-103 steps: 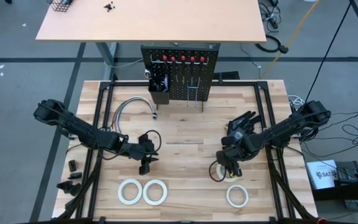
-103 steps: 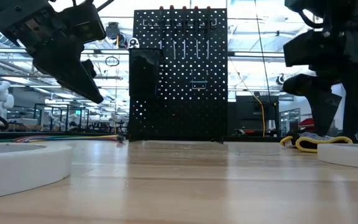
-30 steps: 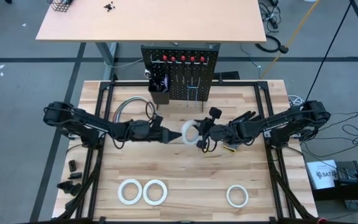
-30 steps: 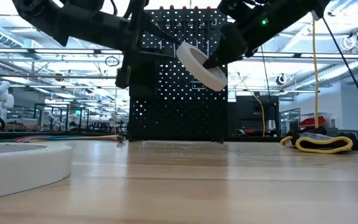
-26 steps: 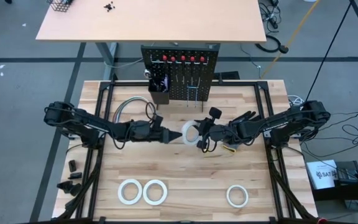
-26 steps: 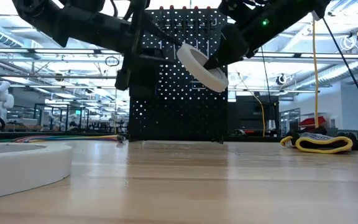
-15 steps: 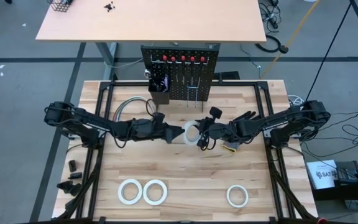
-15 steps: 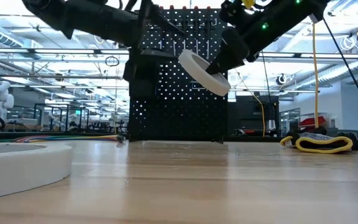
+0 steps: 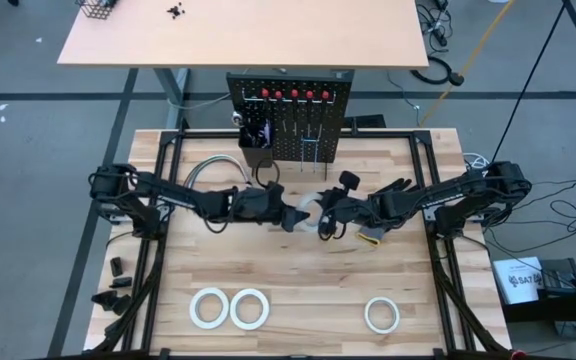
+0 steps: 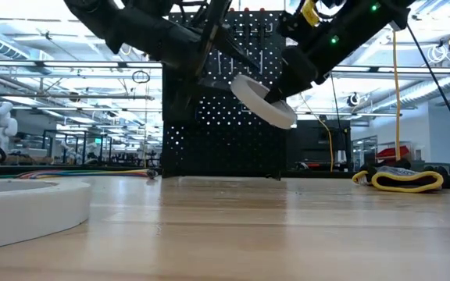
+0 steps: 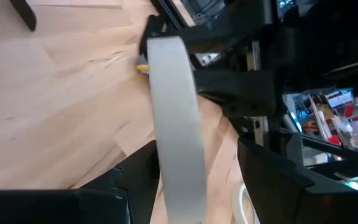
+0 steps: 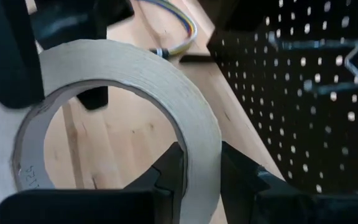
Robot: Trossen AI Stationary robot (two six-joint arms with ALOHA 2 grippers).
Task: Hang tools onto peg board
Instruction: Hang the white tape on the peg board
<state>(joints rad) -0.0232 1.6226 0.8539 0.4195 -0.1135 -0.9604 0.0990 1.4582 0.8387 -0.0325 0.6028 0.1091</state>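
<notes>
Handoff in mid-air, in front of the peg board (image 9: 290,120); right gripper (image 9: 320,217) is clenched on the rim of a tape roll (image 9: 306,213), one finger inside the ring and one outside, holding it clear of the table (image 9: 298,270); probably so the other arm can take it.
Left gripper (image 9: 290,216) is spread wide with its fingers either side of the roll's band; no grip visible yet, so I'd call it released.
Three more rolls (image 9: 230,308) lie flat on the table, well away from both grippers on the side opposite the board.
Small black bin (image 9: 256,146) hangs on the board beyond the left gripper; something dark stands in it, can't tell what.
</notes>
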